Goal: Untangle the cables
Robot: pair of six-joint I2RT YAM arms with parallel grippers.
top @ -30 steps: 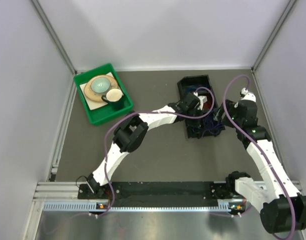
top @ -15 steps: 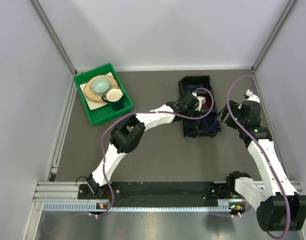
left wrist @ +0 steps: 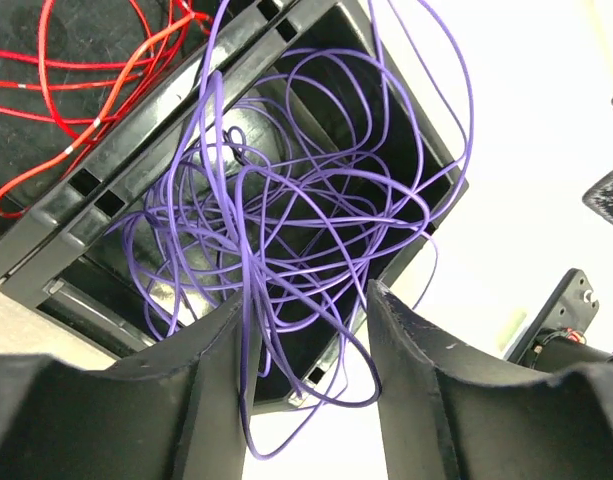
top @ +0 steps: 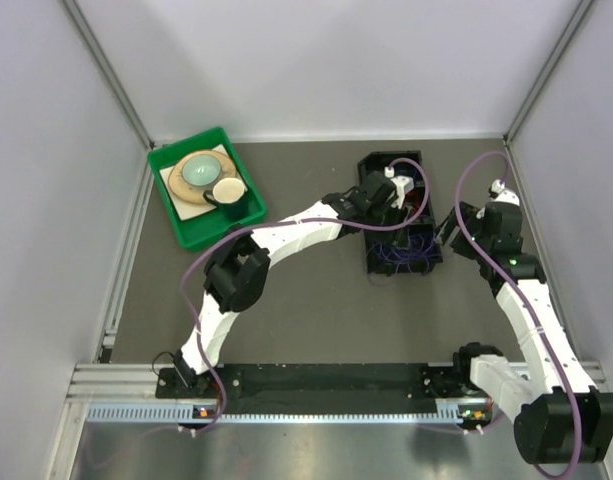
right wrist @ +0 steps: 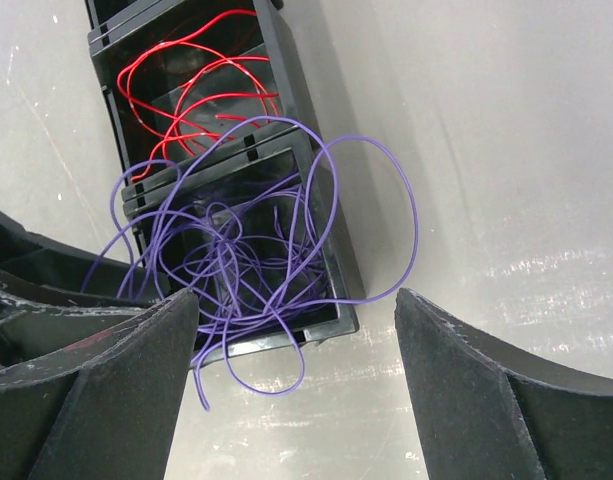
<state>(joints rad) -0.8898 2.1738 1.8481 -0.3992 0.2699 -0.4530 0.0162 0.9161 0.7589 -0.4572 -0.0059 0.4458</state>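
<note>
Left claw (left wrist: 306,305): fingers half apart, gripping nothing (one purple strand hangs loose through gap). Right claw (right wrist: 296,297): wide, empty, hovering beside box. Purple cables (left wrist: 286,200) heaped in black box (left wrist: 136,130), compartment nearest my bases, loops spilling over rim. Red cables (left wrist: 66,90) in next compartment. Plan: pinch single outer loop, lift slowly, avoid dragging box. Dark grey table (top: 316,320), green bin (top: 218,233) at left, pale walls around.

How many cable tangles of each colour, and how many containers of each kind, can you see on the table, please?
purple cable tangle: 1
red cable tangle: 1
blue cable tangle: 1
black divided bin: 1
green tray: 1
Total: 5
</note>
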